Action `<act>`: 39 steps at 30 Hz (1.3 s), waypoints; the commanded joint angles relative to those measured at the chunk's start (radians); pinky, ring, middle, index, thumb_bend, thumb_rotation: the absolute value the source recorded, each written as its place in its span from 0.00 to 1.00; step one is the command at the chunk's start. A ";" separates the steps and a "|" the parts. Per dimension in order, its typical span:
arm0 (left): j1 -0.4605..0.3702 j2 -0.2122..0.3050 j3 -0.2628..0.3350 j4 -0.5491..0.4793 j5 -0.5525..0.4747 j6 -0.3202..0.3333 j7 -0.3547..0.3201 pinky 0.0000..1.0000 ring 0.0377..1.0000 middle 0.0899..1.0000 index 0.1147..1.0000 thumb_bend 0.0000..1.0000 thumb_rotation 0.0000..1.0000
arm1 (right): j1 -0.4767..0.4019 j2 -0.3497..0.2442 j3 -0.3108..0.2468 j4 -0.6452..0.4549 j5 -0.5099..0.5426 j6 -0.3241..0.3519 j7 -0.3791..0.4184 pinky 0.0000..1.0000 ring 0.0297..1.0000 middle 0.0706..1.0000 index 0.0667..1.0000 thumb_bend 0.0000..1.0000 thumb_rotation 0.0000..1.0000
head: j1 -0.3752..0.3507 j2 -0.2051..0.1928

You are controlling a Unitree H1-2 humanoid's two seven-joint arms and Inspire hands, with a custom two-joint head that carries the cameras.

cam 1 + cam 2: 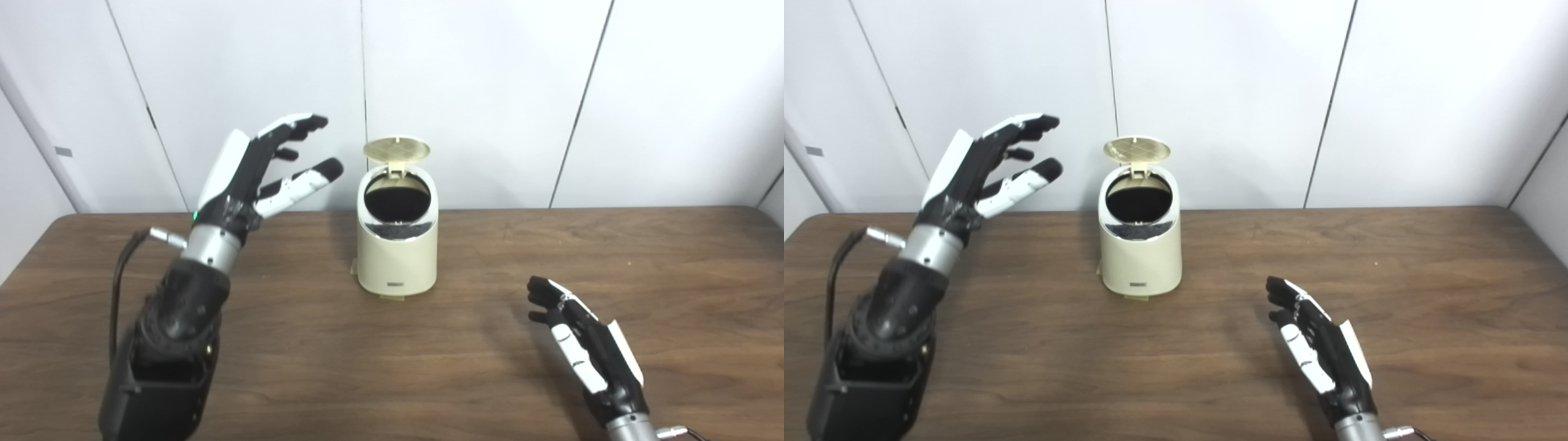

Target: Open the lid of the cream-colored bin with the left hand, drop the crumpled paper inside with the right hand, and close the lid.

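The cream-colored bin (397,251) stands upright near the middle of the table, toward the back. Its round lid (396,149) is tipped up on the rear hinge, and the dark mouth shows. My left hand (263,171) is raised to the left of the bin, level with the lid, fingers spread and open, not touching it. My right hand (582,343) rests low over the table at the front right, open and holding nothing. No crumpled paper shows in either view.
The brown wooden table (612,257) stretches wide on both sides of the bin. White wall panels (490,92) stand close behind its back edge. A dark cable loops beside my left forearm (165,343).
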 commanded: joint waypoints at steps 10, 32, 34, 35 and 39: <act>-0.240 0.035 -0.124 0.172 0.144 -0.006 -0.043 0.72 0.84 0.84 0.81 1.00 0.76 | -0.019 0.001 0.004 -0.020 0.001 -0.035 -0.004 0.72 0.84 0.82 0.79 0.16 0.69 | 0.001 -0.012; -0.434 0.006 -0.269 0.542 0.368 -0.085 -0.016 1.00 0.95 0.92 0.82 1.00 0.78 | -0.017 0.009 0.018 -0.012 -0.020 -0.012 -0.004 0.69 0.82 0.82 0.79 0.20 0.80 | -0.012 -0.020; -0.431 0.004 -0.274 0.540 0.376 -0.082 -0.024 1.00 0.95 0.92 0.83 1.00 0.78 | -0.017 0.008 0.018 -0.010 -0.018 -0.011 -0.002 0.69 0.82 0.82 0.79 0.21 0.80 | -0.012 -0.023; -0.430 0.004 -0.276 0.537 0.380 -0.077 -0.029 0.99 0.97 0.93 0.83 1.00 0.78 | -0.017 0.009 0.018 -0.009 -0.016 -0.010 -0.002 0.69 0.82 0.83 0.79 0.21 0.79 | -0.012 -0.023; -0.421 0.008 -0.287 0.543 0.392 -0.102 -0.021 1.00 0.95 0.92 0.84 1.00 0.79 | -0.018 0.007 0.019 -0.001 -0.012 -0.012 0.002 0.71 0.83 0.83 0.80 0.20 0.78 | -0.014 -0.034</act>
